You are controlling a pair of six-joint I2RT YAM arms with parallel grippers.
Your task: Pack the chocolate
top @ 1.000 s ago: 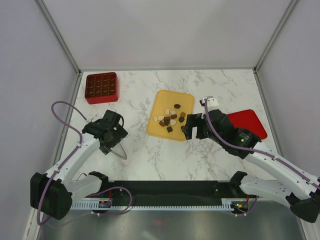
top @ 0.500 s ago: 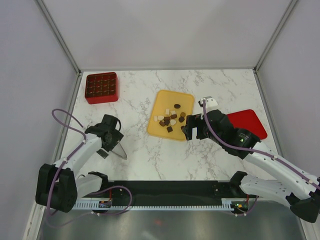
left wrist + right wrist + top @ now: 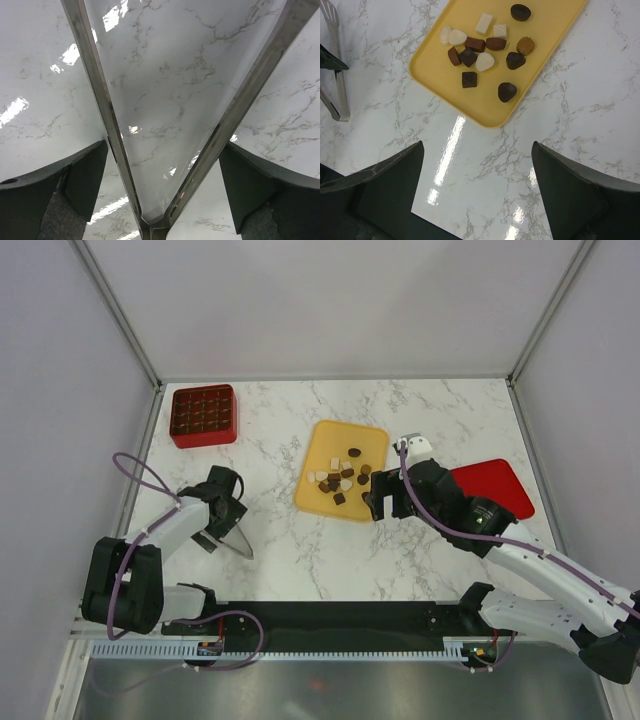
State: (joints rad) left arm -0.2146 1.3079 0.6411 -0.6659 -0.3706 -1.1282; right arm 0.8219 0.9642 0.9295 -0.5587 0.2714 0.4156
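The chocolate [image 3: 340,480] lies as several small dark brown, lighter brown and cream pieces on the yellow tray [image 3: 368,438]. In the right wrist view the pieces [image 3: 482,45] sit in a loose cluster on the tray [image 3: 550,30]. My right gripper [image 3: 372,502] is open and empty, hovering over bare table just off the tray's near corner [image 3: 477,145]. My left gripper [image 3: 228,523] is open and straddles metal tongs [image 3: 240,540] lying on the table. The tongs [image 3: 150,220] spread in a V between its fingers [image 3: 55,190].
The red square box [image 3: 203,437] with grid compartments stands at the back left. A flat red lid [image 3: 495,485] lies right of my right arm. The tongs also show at the left edge of the right wrist view [image 3: 335,75]. White walls enclose the marble table.
My left arm's elbow has moved toward the back of the table and slightly to the right, and its gripper has settled lower over the tongs. The right arm has barely moved.
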